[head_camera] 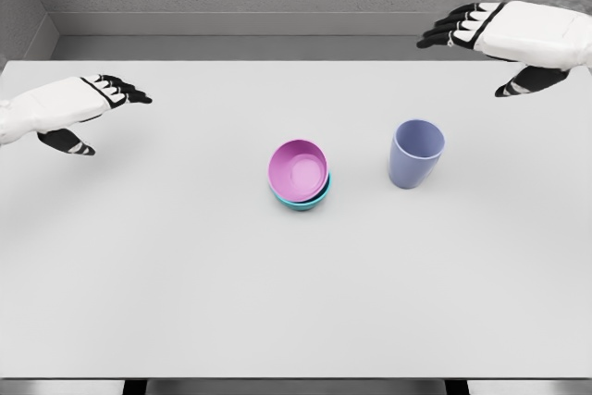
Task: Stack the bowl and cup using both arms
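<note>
We are seeing the left hand [97,99] hovering over the table's left edge, palm down, fingers [125,90] extended and loosely spread toward the centre, thumb hanging beneath; it is holding nothing. The right hand [481,39] is hovering over the far right corner, higher in the frame, its black fingers [444,32] reaching leftward and lying flat and relaxed, thumb dropping below the palm; it too is holding nothing. Both white forearms are entering from the picture's side edges.

The white table [166,284] is filling nearly the whole view, its far edge meeting a grey wall and its near edge running along the bottom of the frame. Wide bare surface is lying between each hand and the middle, and in front of the objects toward us.

Near the centre we are noting a pink bowl [298,167] sitting nested inside a teal bowl [305,201], tilted slightly so its opening is facing up and toward us; only the teal rim is showing underneath. Just to the right, apart from the bowls, a lavender cup [415,154] is standing upright with its mouth open. Both hands are well apart from these.
</note>
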